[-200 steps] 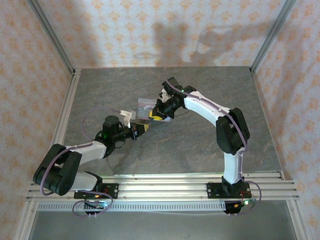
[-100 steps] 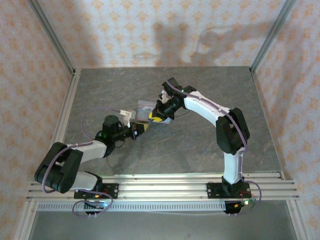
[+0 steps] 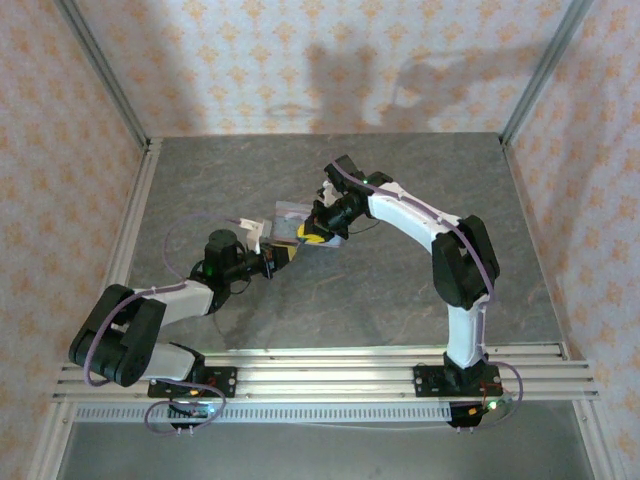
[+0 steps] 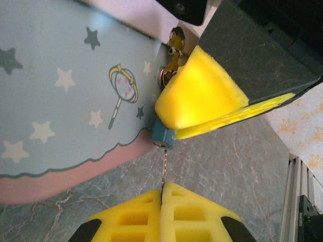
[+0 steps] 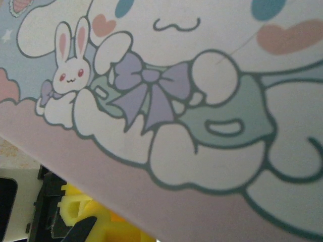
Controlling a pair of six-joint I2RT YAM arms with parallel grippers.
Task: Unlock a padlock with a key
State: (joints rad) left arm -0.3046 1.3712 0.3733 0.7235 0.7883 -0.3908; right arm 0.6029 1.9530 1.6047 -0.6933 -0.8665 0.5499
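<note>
- Left gripper (image 4: 162, 195) was seen closed on the key (image 4: 164, 169), with the thin shaft pinched at its tip.
- Key was pointed up at the padlock (image 4: 162, 136), its end at the underside.
- Padlock was clamped in the shut right gripper (image 3: 315, 237) at the front edge of the tin box (image 4: 65, 85), just above the bench (image 4: 227, 166).

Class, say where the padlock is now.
In the left wrist view, the padlock sits mid-frame against the tin's edge, just below a yellow finger, with the key pointing at it.
</note>
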